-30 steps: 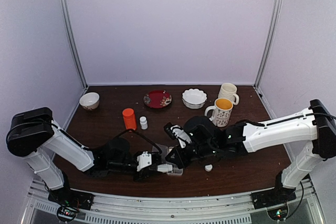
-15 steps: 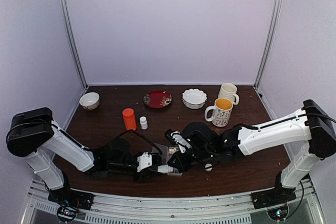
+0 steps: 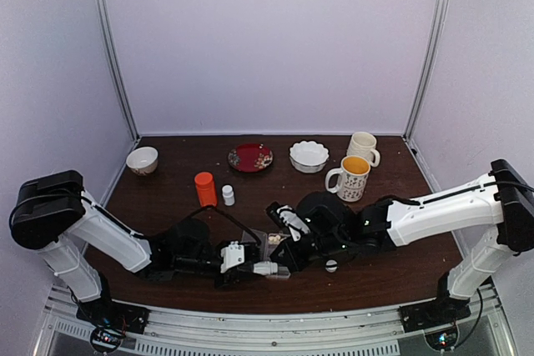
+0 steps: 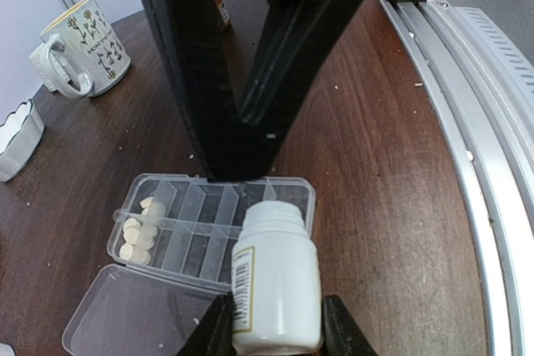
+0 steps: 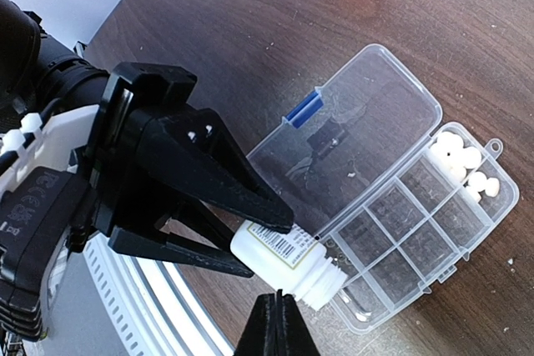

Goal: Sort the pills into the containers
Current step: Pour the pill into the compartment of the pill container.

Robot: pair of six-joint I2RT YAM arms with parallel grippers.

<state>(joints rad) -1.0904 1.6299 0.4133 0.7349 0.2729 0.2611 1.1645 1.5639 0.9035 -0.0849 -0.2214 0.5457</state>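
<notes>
The table [image 3: 158, 198] is dark brown wood with a smooth grain, edged at the near side by a ribbed metal rail [image 4: 480, 114]. Most of the bare wood lies between the grippers and the crockery along the far side, where the orange bottle [image 3: 205, 189] and a flowered mug [image 4: 88, 43] stand well apart from the work.

The left gripper [image 4: 277, 314] clamps a white bottle [image 4: 275, 277] across its body. The right gripper [image 5: 275, 323], black and wedge-shaped, has its jaws pressed together with nothing between them, its tip just above the bottle's neck.

The clear plastic pill box [image 5: 417, 231] lies near the rail, its flat lid [image 5: 350, 122] folded open beside it, with a blue clasp [image 5: 303, 108]. Its long axis runs roughly away from the table's near edge, two rows of square cells side by side.

The bottle is smooth and cylindrical, lying tilted, its open ribbed neck pointing at the box's end cell.

The pills [image 5: 463, 164], small rounded whitish tablets, fill the cells at the opposite end.
</notes>
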